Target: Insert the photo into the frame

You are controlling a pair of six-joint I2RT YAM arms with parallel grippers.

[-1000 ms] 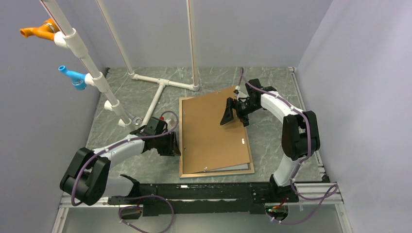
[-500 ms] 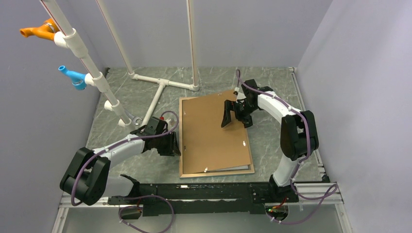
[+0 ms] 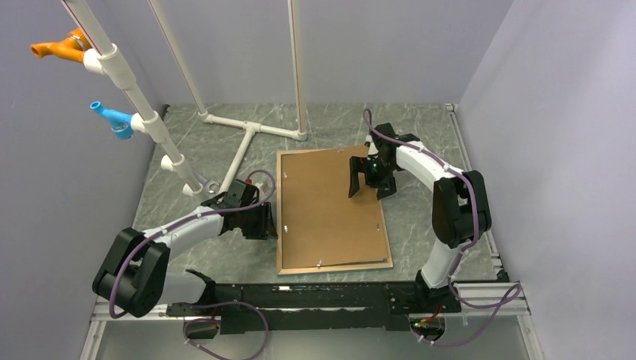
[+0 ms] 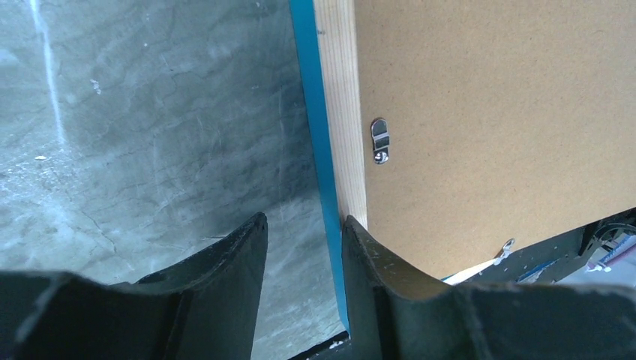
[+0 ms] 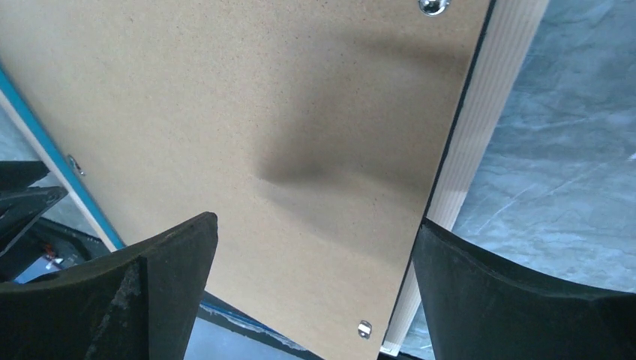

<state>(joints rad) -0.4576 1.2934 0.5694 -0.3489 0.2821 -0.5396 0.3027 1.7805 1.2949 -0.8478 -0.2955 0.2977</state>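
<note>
The frame [image 3: 334, 265] lies flat on the table with its light wood face up and its blue side edge [image 4: 311, 112] showing. A brown backing board [image 3: 326, 210] lies slightly skewed on it and covers the inside; the photo is hidden. My left gripper [image 3: 268, 222] is open at the frame's left edge. In the left wrist view one of its fingers [image 4: 375, 262] rests against the wood rim [image 4: 341, 112], and the left gripper [image 4: 300, 225] has only table and blue edge in its gap. My right gripper [image 3: 370, 178] hovers wide open over the board's [image 5: 262, 97] far right part, holding nothing.
A white pipe stand [image 3: 247, 135] stands at the back left, with orange [image 3: 60, 46] and blue [image 3: 109, 116] fittings on the slanted pipe. Small metal clips [image 4: 380, 140] sit along the frame's rim. Grey walls close in both sides, and a black rail [image 3: 300, 296] runs along the near edge.
The backing board was skewed, its far right corner sticking out past the frame; now it is less skewed. My right gripper opened wide and let go of it. The left arm has not moved.
</note>
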